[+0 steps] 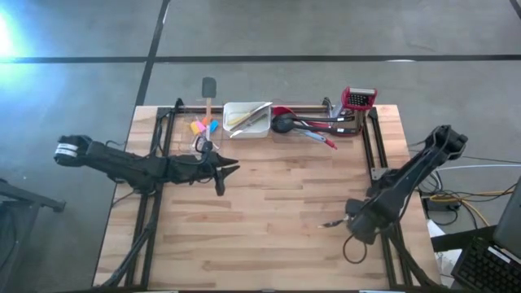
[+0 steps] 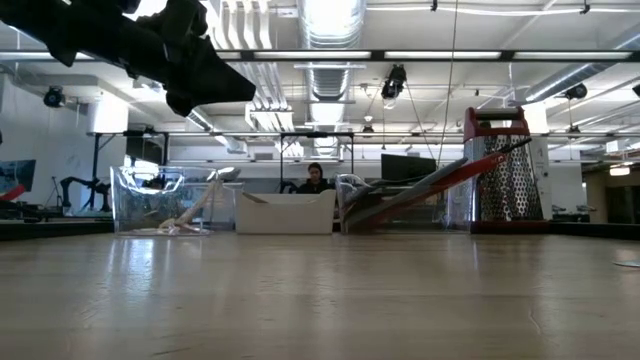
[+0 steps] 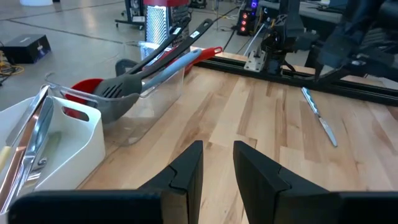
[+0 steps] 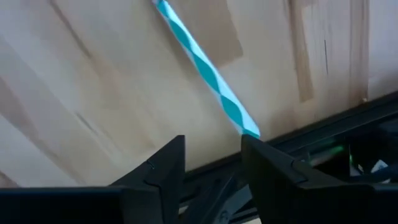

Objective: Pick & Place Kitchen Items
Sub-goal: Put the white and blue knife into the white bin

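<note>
A knife, teal-and-white striped in the right wrist view and silvery in the left wrist view, lies flat on the wooden table at the near right. My right gripper is open just above the knife's near end and touches nothing; it also shows in the high view. My left gripper is open and empty above the table's middle. Red, black and grey long-handled utensils lie in a clear bin at the far edge. Metal tongs lie in the white tray.
A red-topped box grater stands at the far right. A clear bin at the far left holds small orange, blue and pink pieces and a grey-headed spatula. Black rails run along the table's sides.
</note>
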`<state>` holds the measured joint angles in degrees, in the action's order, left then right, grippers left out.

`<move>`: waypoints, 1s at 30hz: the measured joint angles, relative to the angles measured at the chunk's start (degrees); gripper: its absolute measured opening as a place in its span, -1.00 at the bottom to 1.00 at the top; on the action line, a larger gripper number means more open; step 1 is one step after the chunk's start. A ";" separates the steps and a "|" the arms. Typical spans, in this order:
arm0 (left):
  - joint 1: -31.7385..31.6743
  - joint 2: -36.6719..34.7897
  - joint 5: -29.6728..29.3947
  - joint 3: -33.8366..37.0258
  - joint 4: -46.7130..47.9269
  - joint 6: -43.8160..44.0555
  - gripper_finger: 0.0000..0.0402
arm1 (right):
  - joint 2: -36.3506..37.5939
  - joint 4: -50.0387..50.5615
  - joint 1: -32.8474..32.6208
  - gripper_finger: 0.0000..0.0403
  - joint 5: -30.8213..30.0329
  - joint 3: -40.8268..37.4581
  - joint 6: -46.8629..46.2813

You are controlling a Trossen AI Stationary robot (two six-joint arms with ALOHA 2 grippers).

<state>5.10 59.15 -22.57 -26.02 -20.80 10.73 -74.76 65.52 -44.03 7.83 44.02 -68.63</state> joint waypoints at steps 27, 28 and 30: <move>-0.01 0.07 0.00 0.00 -1.61 -0.66 -0.54 | 5.66 -12.57 0.26 -0.33 -5.50 -13.44 6.27; -0.01 0.07 0.00 0.00 -1.62 -0.66 -0.53 | 5.55 -12.72 0.26 -0.33 -5.72 -13.50 6.31; -0.01 0.07 0.00 0.00 -1.60 -0.66 -0.52 | 5.10 -13.16 0.21 -0.33 -5.60 -13.68 6.57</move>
<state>5.08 59.22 -22.57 -26.02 -22.39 10.07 -69.66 52.36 -43.82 2.23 30.35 -62.06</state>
